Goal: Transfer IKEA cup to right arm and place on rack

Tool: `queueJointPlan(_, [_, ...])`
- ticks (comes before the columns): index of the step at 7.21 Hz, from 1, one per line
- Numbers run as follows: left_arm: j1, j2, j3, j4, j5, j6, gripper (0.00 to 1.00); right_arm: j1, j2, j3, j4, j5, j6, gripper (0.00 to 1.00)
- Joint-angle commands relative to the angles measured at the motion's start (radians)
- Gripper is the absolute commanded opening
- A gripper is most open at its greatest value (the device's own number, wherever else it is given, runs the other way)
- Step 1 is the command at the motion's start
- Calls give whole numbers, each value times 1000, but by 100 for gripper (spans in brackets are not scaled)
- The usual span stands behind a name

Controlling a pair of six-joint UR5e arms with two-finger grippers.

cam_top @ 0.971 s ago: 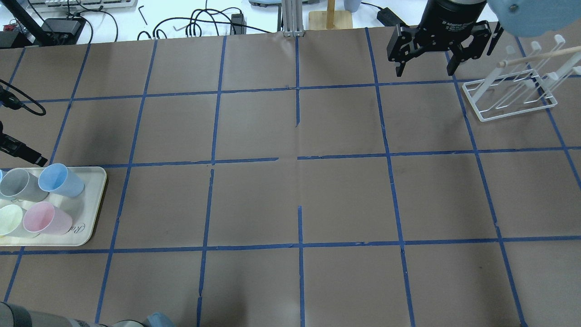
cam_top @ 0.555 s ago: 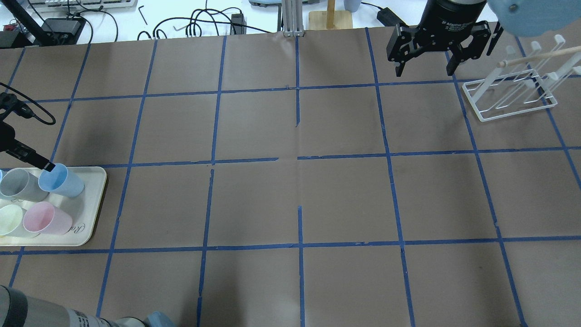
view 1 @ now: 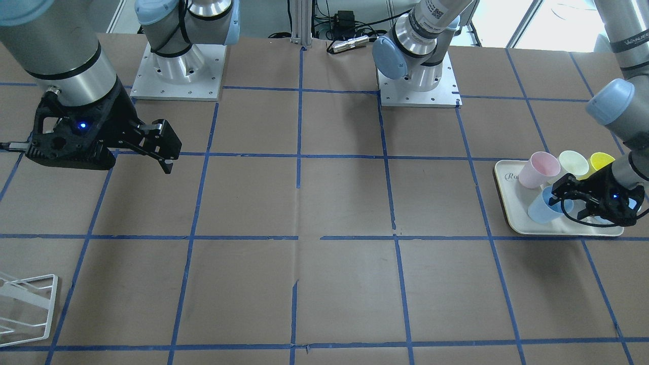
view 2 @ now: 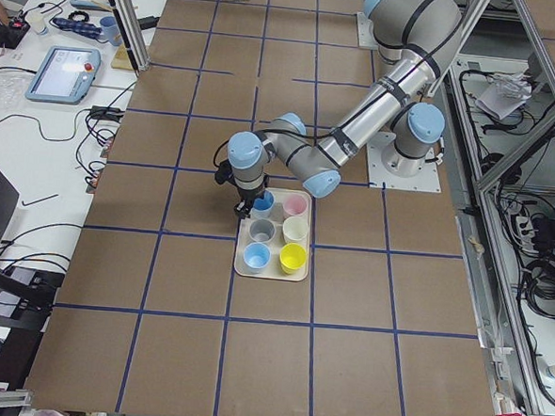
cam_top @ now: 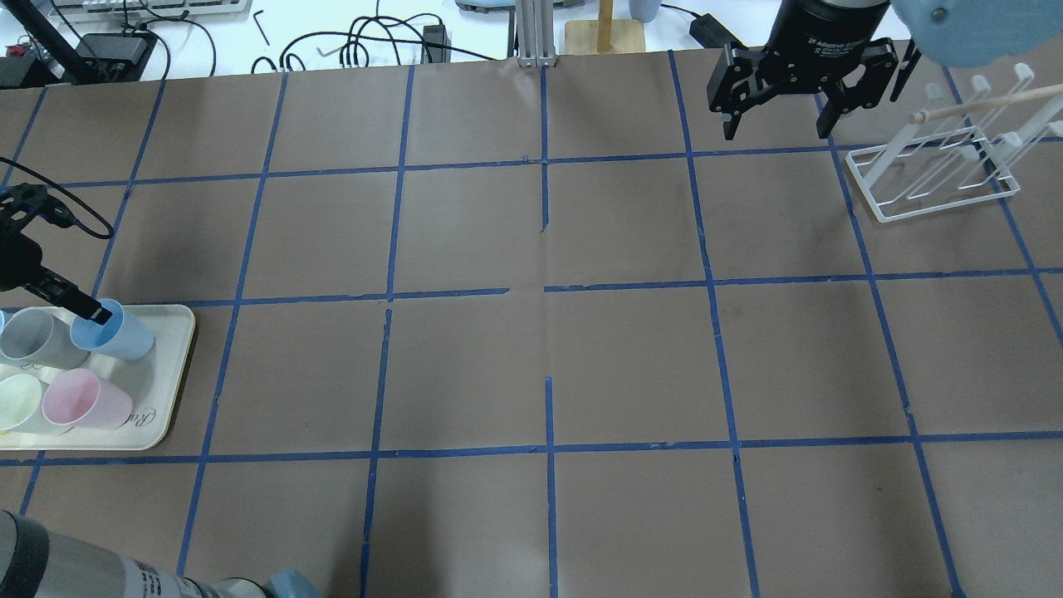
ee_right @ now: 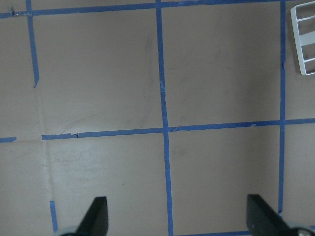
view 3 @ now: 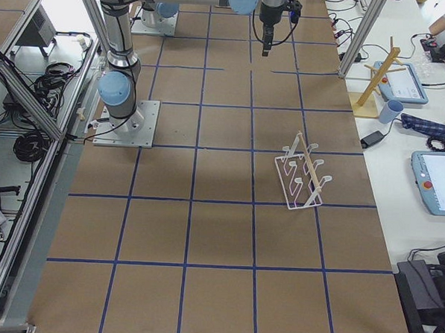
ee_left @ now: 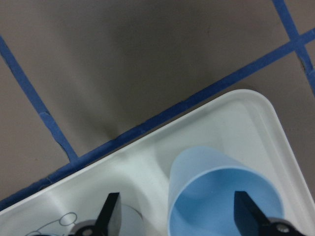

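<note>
The IKEA cup (cam_top: 120, 332) is light blue and stands at the far right corner of the cream tray (cam_top: 166, 390). My left gripper (cam_top: 93, 311) is open and low over it. In the left wrist view the cup (ee_left: 216, 196) has one finger outside its wall and the other over its mouth. The front-facing view shows the same cup (view 1: 541, 209) under the left gripper (view 1: 567, 197). My right gripper (cam_top: 778, 124) is open and empty, hanging above the far right of the table, left of the white wire rack (cam_top: 930, 178).
The tray also holds a grey cup (cam_top: 33, 336), a pink cup (cam_top: 83, 399) and a pale green cup (cam_top: 18, 400). The left side view shows a second blue cup (view 2: 256, 256) and a yellow cup (view 2: 292, 257). A wooden rod (cam_top: 980, 103) lies across the rack.
My left gripper has lowered, and its finger has come down to the blue cup's rim. The right gripper has stayed where it was.
</note>
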Motion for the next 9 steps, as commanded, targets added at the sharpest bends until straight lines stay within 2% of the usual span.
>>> queueJointPlan(1, [0,-18,14,-14,46,-1,17,0,2,0,-2,0,1,100])
queueJointPlan(2, [0,-16,15,-25,47,0,0,0,3,1,-2,0,1,100])
queueJointPlan(4, [-6,-6,18,-30,36,2,0,0,5,0,-7,1,0,100])
queueJointPlan(6, [-20,31,23,-100,-75,-32,0,0,6,1,-8,1,0,100])
queueJointPlan(7, [-49,62,32,-117,-102,-141,0,0,6,0,-8,1,0,100])
queueJointPlan(9, [-193,129,64,-207,-164,-356,0,0,6,1,-7,3,0,100])
